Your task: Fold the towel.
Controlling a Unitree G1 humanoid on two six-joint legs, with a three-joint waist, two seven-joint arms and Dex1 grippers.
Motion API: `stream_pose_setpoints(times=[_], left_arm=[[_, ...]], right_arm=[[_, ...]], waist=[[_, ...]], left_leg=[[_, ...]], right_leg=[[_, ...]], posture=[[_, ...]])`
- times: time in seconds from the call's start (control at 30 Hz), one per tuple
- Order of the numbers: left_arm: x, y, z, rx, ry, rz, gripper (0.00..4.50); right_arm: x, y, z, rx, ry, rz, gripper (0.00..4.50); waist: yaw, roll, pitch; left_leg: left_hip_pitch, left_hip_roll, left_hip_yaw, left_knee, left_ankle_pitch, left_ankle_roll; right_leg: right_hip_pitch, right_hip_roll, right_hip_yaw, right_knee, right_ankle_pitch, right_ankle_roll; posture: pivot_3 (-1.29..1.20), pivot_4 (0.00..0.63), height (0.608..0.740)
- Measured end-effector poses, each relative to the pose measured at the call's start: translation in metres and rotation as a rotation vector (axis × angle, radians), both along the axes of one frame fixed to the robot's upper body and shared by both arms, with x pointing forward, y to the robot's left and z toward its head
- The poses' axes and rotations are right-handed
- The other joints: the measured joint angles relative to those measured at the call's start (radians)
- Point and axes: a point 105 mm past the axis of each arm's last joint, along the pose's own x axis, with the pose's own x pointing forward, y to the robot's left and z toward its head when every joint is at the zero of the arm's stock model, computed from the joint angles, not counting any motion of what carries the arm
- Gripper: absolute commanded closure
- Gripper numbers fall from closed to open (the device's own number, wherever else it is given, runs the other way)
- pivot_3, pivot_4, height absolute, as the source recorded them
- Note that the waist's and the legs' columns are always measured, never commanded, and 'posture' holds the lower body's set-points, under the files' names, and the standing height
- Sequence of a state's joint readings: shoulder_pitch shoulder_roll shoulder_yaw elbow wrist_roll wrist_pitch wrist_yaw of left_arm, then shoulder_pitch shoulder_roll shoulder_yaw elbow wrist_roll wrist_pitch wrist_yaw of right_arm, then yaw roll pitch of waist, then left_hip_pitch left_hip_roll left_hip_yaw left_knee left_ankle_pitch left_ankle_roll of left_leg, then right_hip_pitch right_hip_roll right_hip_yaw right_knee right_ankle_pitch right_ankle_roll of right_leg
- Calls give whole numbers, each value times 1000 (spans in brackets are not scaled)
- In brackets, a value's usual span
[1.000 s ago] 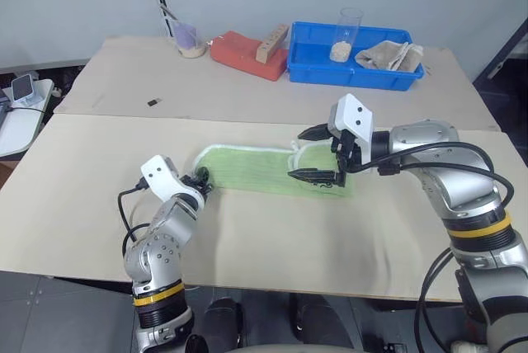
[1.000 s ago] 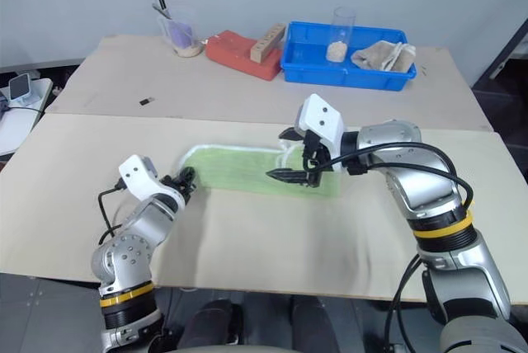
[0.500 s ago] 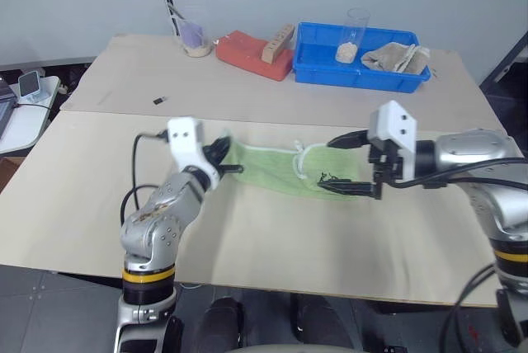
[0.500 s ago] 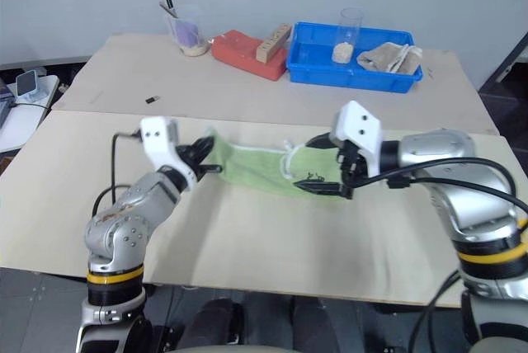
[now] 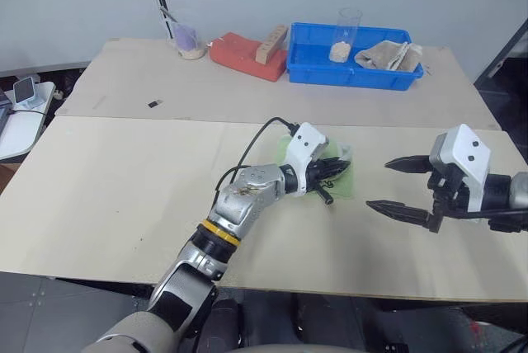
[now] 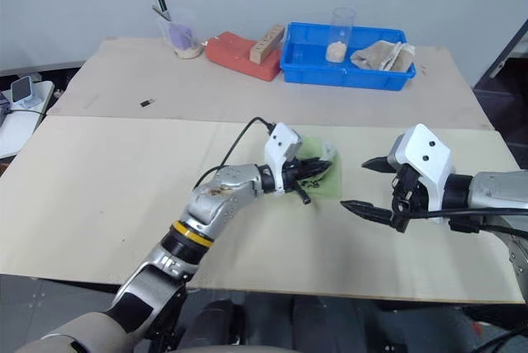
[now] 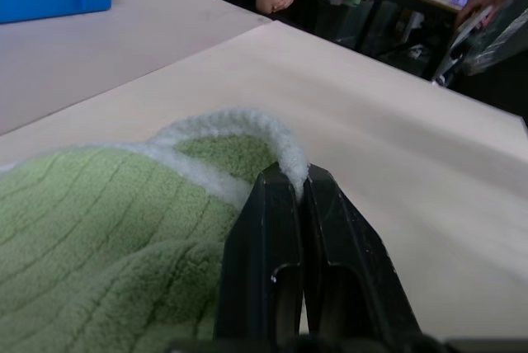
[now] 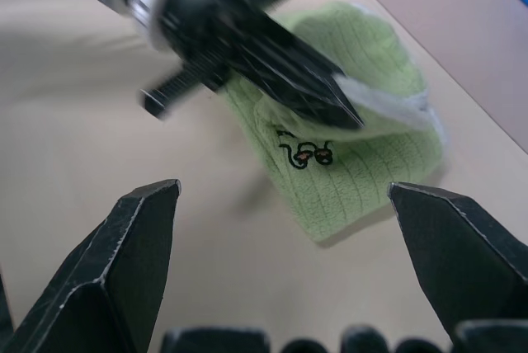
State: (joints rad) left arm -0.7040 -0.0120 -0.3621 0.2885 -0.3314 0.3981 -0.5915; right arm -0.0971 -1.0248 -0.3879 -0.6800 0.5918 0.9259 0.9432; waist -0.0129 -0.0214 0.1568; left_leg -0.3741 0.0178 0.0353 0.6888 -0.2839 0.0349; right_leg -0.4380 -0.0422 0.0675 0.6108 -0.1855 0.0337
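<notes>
Terry-looped green towel pinched by left claw (right claw gapes).

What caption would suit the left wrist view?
Left pincer shut on the white edging of the green towel, above the beige table.

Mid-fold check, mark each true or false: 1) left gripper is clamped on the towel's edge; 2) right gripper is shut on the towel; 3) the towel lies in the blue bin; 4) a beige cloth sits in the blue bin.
1) True: the left gripper is shut on the white edging of the towel.
2) False: the right gripper is open, apart from the towel.
3) False: it lies on the table.
4) True: the beige cloth lies in the blue bin.
</notes>
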Motion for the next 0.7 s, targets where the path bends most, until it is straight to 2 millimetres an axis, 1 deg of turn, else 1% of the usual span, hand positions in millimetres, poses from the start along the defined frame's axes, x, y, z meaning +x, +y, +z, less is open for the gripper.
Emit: stream_pose_setpoints(times=[0.07, 0.13, 0.2, 0.23, 0.3, 0.33, 0.4, 0.5, 0.6, 0.63, 0.67, 0.7], left_arm=[[-2, -2, -1, -4, 2, -30, 3496], [-6, -3, 0, -10, 2, -65, 2493], [-9, -3, 1, -17, 1, -87, 1671], [-10, -3, 1, -21, 0, -100, 1131], [-16, -1, 4, -38, -11, -131, 290], [-19, 3, 6, -38, -28, -148, 46], [-26, 17, 15, -26, -109, -197, 46], [-31, 50, 33, 36, -256, -234, 46], [-33, 85, 44, 80, -321, -218, 46], [-36, 100, 48, 92, -330, -215, 46], [-38, 110, 50, 110, -334, -213, 46], [-41, 125, 52, 133, -332, -204, 46]], right_arm=[[-2, 2, 1, 4, -9, -3, 0], [-2, 2, 1, 5, -15, -17, 0], [-2, 1, 0, 7, -13, -28, 0], [-1, 1, 1, 9, -16, -32, 0], [0, 1, 1, 14, -20, -40, 0], [3, 1, 3, 20, -27, -40, 0], [9, 4, 7, 48, -45, -40, 0], [23, 7, 9, 107, -51, -53, 0], [42, 11, 6, 161, -51, -74, 0], [51, 14, 4, 178, -52, -83, 0], [57, 14, 2, 183, -54, -98, 0], [69, 17, 0, 200, -57, -118, 0]], waist=[[0, 0, 0], [1, 0, 0], [1, 1, 0], [1, 1, 0], [0, 1, -1], [-2, 1, -1], [-7, 2, -1], [-10, 3, -2], [-11, 3, -2], [-12, 3, -2], [-12, 4, -2], [-13, 3, -2]], left_leg=[[0, 0, 0, 0, 0, 0], [-1, -1, -1, 0, 0, 0], [-1, -1, -1, 0, 0, 0], [-1, -1, -1, 0, 0, 0], [-1, -1, -1, 0, 0, 0], [0, -1, -1, 0, 0, 0], [1, -1, -1, -1, 0, 0], [3, -1, -3, -3, 0, 0], [5, 0, -3, -3, 0, 0], [6, 0, -2, -3, 0, 0], [6, 0, -2, -3, 0, 0], [6, 0, -2, -3, 0, 0]], right_leg=[[0, 0, 0, 0, 0, 0], [0, -1, 0, 0, 0, 1], [0, -1, 0, 0, 0, 1], [0, -1, 0, 0, 0, 1], [0, -1, 0, 0, 0, 1], [0, -1, 1, 0, 0, 1], [0, 0, 1, 1, 0, 1], [0, 1, 2, 1, -1, 0], [-1, 1, 2, 1, -1, 0], [-1, 1, 1, 1, -1, 0], [-1, 1, 1, 1, -1, 0], [-2, 1, 1, 1, -1, 0]], posture=[[0, 150, 714], [0, 150, 714], [0, 150, 714], [0, 150, 714], [0, 150, 714], [0, 150, 714], [0, 150, 714], [0, 150, 714], [0, 150, 714], [0, 150, 714], [0, 150, 714], [0, 150, 714]])
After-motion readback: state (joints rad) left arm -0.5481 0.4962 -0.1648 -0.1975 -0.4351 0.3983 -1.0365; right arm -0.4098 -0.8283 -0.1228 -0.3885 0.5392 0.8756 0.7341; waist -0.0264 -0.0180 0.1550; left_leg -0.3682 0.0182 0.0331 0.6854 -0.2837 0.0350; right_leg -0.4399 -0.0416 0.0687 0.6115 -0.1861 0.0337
